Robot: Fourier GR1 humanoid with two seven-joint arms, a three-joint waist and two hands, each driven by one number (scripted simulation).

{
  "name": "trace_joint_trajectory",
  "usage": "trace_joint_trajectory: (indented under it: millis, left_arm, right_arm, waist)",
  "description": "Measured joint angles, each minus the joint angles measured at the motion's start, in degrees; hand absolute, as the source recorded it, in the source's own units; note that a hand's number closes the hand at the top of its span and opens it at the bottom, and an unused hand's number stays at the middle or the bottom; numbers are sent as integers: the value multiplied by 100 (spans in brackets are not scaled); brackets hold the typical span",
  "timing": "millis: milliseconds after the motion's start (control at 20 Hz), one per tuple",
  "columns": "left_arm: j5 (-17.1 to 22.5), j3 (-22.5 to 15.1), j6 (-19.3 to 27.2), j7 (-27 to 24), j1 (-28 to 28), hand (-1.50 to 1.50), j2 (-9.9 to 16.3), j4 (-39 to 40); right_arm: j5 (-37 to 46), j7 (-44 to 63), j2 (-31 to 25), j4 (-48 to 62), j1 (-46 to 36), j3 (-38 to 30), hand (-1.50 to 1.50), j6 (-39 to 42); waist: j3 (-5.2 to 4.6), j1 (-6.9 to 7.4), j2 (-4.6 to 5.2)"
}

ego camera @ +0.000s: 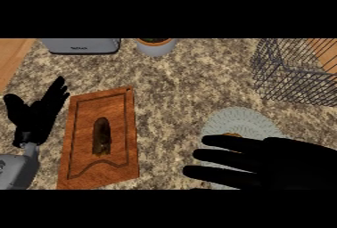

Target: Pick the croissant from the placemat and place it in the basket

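speckled granite counter (pixel 191 89), wooden edge (pixel 13 55)

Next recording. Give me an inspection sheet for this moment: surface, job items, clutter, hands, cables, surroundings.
Surface: speckled stone counter.
Job's things: round pale placemat, partly covered by the right hand; a small orange-brown bit, probably the croissant, shows at the fingers' edge. Wire basket at far right.
Clutter: wooden board bearing a dark elongated item; grey appliance; potted plant.
Hands: left hand open, resting at left edge; right hand open above the placemat.
Cables: nothing seen.
Surroundings: wood surface at far left.
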Motion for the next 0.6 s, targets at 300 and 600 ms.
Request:
trace_joint_trajectory:
  millis: [300, 600]
  left_arm:
    - [-73, -8, -19, 138, -132, 0, -77, -21]
    - [-84, 160, -170, 67, -68, 0, -73, 49]
  right_arm:
    - [-566, 720, -286, 499, -1066, -292, -150, 1229]
    - [-1202, 638, -705, 1088, -1480, -661, -150, 1857]
  waist:
    - [1, 59, 25]
    - [9, 64, 40]
